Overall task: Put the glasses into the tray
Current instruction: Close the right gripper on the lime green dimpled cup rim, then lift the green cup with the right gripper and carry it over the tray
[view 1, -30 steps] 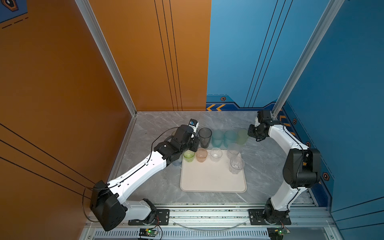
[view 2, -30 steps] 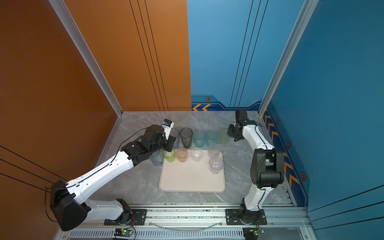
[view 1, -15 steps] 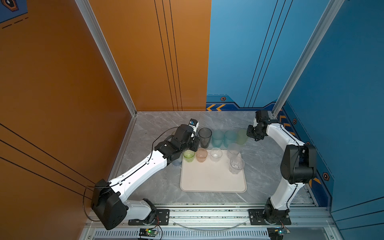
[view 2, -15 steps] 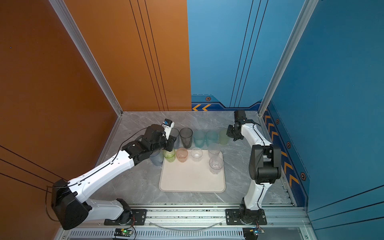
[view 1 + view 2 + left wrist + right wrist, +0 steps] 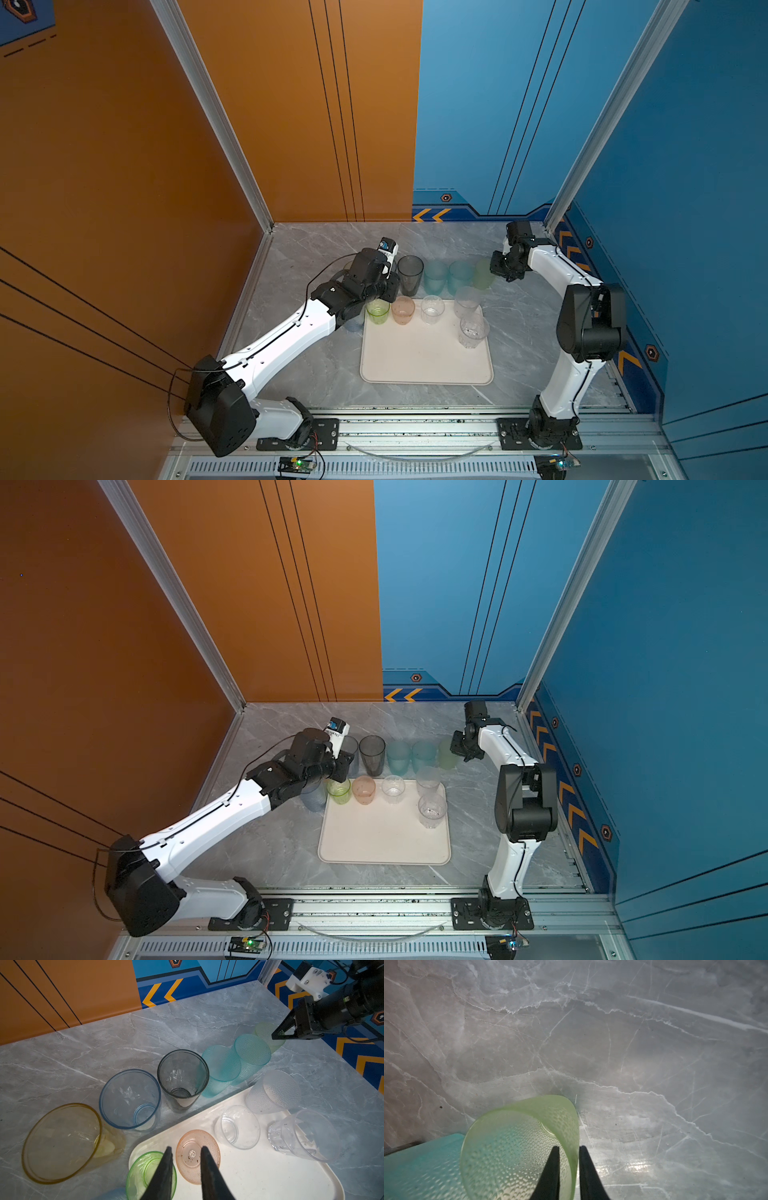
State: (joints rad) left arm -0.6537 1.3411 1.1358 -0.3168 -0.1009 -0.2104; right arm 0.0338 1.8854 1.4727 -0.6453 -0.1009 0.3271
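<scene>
Fingers of the right gripper are closing astride the upright pale-green tumbler's wall (mouth up); left gripper slightly parted.

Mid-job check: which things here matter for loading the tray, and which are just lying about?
Job: tray; glasses: green, pink, clear, frosted, cut clear, yellow, blue, second blue, grey, teal, second teal, lime, with the right fingers astride its wall.
Lying about: circuit board on the front rail.

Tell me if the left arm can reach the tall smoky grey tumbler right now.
Probably yes. The left hand hovers just short of the tall smoky grey tumbler, its mouth clear. A tall blue-tinted tumbler and a frosted teal tumbler crowd its sides, so grip the rim.
</scene>
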